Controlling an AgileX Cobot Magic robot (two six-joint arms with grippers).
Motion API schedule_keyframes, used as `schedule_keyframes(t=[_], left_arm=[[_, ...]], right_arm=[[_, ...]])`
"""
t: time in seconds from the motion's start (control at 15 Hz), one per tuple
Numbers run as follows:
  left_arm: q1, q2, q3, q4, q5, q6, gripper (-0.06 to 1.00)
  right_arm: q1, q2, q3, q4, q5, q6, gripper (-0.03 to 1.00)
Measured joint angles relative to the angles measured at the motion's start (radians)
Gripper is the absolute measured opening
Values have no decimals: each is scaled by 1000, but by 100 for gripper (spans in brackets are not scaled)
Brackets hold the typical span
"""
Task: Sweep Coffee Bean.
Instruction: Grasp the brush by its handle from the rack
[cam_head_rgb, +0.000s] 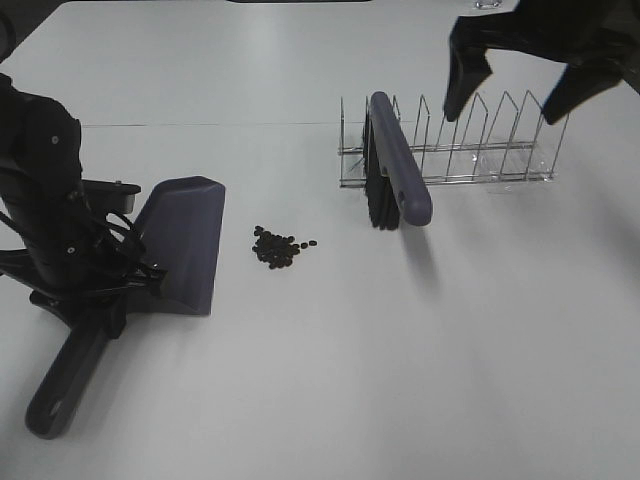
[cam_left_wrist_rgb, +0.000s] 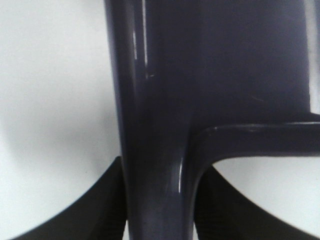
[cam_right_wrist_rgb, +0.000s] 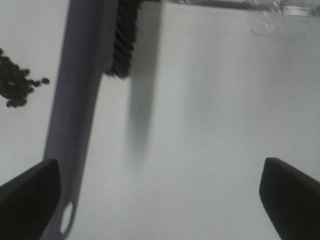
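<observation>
left claw (cam_head_rgb: 100, 298) clamps dustpan (cam_head_rgb: 185, 240); right claw (cam_head_rgb: 520, 85) gapes near brush (cam_head_rgb: 400, 170)

Soft, even overhead light, faint shadows, both wrist views blurry, perhaps from closeness.

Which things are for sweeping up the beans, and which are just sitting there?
For the job: coffee beans; purple dustpan, held in the left gripper; brush.
Just sitting there: wire rack holding the brush; white table.
</observation>
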Motion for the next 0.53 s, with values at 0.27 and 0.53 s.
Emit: schedule_keyframes(t=[0.27,0.53], left_arm=[[0,0,0,0,26,-1,34],[0,0,0,0,39,-3,34]], right_arm=[[95,202,-269,39,1,27,98],[117,333,-324,92,2,28,98]])
